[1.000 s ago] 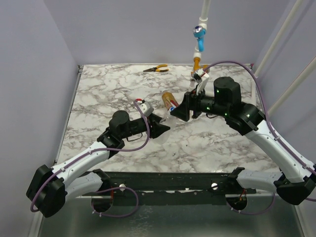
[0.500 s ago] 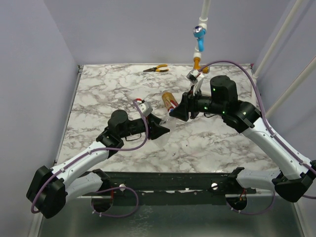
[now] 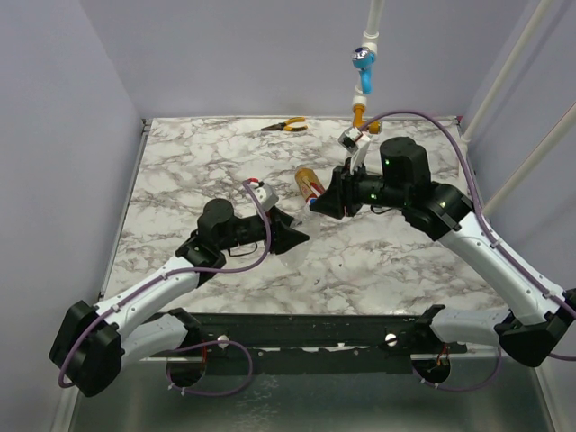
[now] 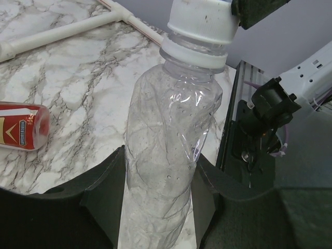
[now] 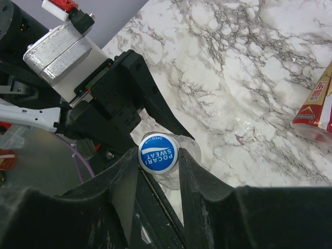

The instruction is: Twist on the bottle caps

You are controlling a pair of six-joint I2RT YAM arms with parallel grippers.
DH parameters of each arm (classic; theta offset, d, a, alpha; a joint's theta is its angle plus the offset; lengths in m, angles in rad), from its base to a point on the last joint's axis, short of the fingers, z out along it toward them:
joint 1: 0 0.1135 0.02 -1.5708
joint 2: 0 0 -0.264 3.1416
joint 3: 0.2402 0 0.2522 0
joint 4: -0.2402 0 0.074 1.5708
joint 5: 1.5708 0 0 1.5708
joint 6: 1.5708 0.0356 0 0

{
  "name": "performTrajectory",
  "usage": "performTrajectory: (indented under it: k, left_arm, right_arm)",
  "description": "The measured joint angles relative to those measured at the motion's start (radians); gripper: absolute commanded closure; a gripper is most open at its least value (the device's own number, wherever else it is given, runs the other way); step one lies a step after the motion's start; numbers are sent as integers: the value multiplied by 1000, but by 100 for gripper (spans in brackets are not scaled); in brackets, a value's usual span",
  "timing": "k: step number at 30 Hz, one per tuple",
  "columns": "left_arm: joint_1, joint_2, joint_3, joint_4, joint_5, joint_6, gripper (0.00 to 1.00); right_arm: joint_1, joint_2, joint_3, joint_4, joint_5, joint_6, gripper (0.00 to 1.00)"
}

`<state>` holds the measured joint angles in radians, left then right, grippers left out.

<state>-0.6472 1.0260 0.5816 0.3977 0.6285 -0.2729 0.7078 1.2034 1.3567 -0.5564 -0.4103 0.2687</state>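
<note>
My left gripper (image 3: 300,232) (image 4: 158,194) is shut on the body of a clear empty bottle (image 4: 166,140) and holds it above the marble table. A bottle cap (image 5: 158,153), blue on top with white sides (image 4: 202,21), sits on its neck. My right gripper (image 3: 317,203) (image 5: 158,162) is shut on this cap, a finger on each side. A second small bottle (image 3: 309,183) with a red label and amber contents lies on its side on the table, behind the grippers; it also shows in the left wrist view (image 4: 23,127) and the right wrist view (image 5: 316,106).
Orange-handled pliers (image 3: 285,126) lie at the table's back edge. A light-blue valve handle (image 3: 363,61) with an orange fitting (image 3: 360,112) hangs on a white pipe at the back. A white pipe (image 4: 52,33) lies on the table.
My right gripper has barely moved over the bottle's neck. The left arm has barely moved.
</note>
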Motion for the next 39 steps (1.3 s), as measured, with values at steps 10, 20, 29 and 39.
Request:
performTrajectory:
  k: [10,20,29,39]
  left_arm:
    - [0,31,34,-37,-76,-4,96]
    - [-92,78,68,-79,-460,82,97]
    - [-240,189,107,-98,-888,186,98]
    - [-272,204,114,-87,-1004,220,98]
  right_arm:
    - [0,41,39,-31,86,43,77]
    - [13,208,207,-180,361,344,90]
    - [35,320,273,-275,543,573,90]
    - [45,330,285,-272,583,650,49]
